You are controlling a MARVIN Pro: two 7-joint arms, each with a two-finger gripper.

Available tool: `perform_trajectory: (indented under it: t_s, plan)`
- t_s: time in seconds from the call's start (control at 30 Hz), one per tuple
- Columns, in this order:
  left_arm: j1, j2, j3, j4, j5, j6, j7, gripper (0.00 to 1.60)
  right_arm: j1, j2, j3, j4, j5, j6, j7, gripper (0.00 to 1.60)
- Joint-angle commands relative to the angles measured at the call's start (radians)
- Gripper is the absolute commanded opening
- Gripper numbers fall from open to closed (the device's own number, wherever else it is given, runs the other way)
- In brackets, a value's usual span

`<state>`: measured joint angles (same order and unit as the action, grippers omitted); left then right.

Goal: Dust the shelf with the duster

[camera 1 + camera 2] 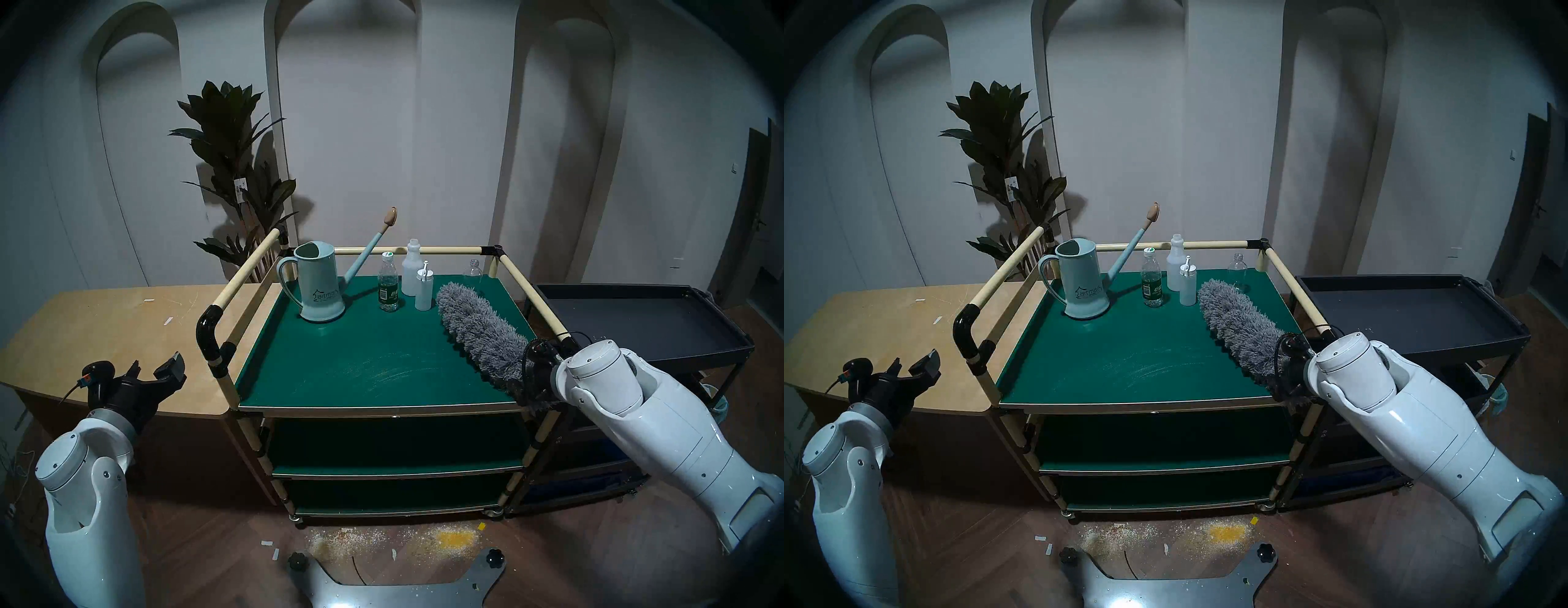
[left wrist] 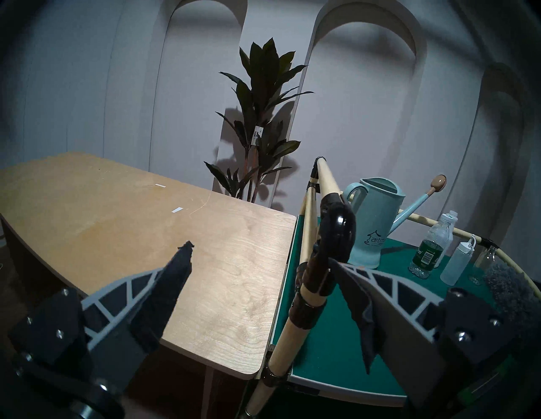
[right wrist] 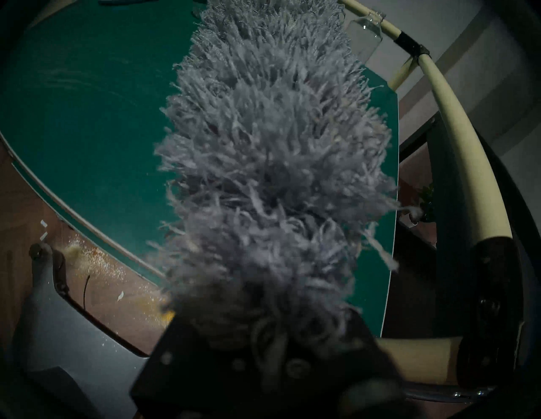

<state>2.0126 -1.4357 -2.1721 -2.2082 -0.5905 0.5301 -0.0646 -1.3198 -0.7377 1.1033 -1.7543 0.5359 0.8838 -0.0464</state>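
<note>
Right claw (image 1: 535,382) is clamped on the duster (image 1: 477,333) at its near end, mostly buried in grey fluff, w/ the shaggy head stretching away from it across the right side of the shelf (image 1: 365,361) top board, tip ending near a white squeeze bottle (image 1: 424,288) & a clear glass bottle (image 1: 472,271). Left claw (image 1: 158,368) hangs w/ fingers apart over the wooden counter (image 1: 106,327), just left of the shelf's black corner joint. Further ahead & left of the duster tip stand a watering can (image 1: 318,286) & a green-label water bottle (image 1: 388,286).

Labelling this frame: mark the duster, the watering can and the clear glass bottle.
duster (image 1: 475,327): head left view, middle of fluffy head.
watering can (image 1: 319,288): head left view, body.
clear glass bottle (image 1: 474,271): head left view, body.
</note>
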Motion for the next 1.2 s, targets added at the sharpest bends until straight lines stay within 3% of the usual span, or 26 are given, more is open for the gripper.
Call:
perform_trajectory:
  t_s: [0.0,0.07,0.2,0.53,0.97,1.17]
  plan:
    - [-0.010,0.006,-0.019,-0.005,-0.021,0.019,-0.006,1.60,-0.014,-0.114,0.088,0.007,0.042,0.076,-0.116,0.00]
    - [-0.017,0.015,-0.019,0.001,-0.025,0.030,-0.008,1.60,-0.025,-0.103,0.092,-0.008,0.094,0.076,-0.152,0.00]
    - [-0.030,0.029,-0.013,0.009,-0.030,0.044,-0.014,1.60,-0.011,-0.055,0.085,-0.031,0.169,0.076,-0.122,0.00]
    - [-0.048,0.042,0.008,0.004,-0.031,0.068,-0.016,1.60,0.113,0.018,-0.001,0.007,0.245,0.076,-0.088,0.00]
    - [-0.060,0.044,0.054,-0.017,-0.014,0.080,-0.001,1.60,0.249,0.145,-0.166,0.058,0.221,0.076,0.021,0.00]
    - [-0.068,0.043,0.075,-0.022,0.000,0.080,0.012,1.60,0.290,0.147,-0.227,0.097,0.178,0.076,0.064,0.00]
